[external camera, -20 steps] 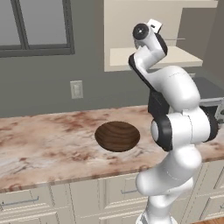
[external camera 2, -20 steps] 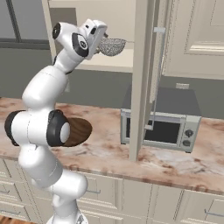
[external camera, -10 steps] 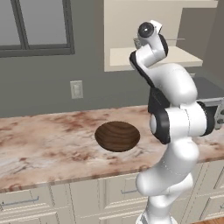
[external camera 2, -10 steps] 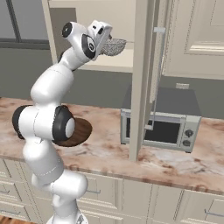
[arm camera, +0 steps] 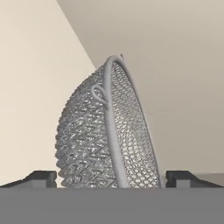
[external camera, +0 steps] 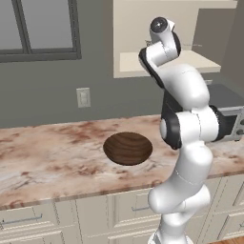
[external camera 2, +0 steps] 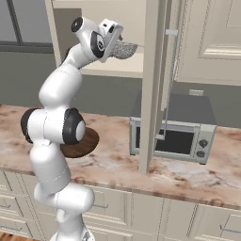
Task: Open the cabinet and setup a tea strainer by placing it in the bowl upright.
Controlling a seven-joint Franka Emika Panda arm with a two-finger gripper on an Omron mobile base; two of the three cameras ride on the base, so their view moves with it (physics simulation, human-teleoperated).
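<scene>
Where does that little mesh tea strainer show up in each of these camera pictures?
Left base view: hidden behind the arm.
Right base view: tea strainer at upper middle, on the cabinet shelf, just beyond the hand.
Hand view: large at centre, between the open finger tips.
Shared landmark: the cabinet shelf.

Even, soft rendered light throughout, no glare or blur; the bowl (external camera: 128,148) casts only a faint shadow on the surface (external camera: 52,157).
</scene>
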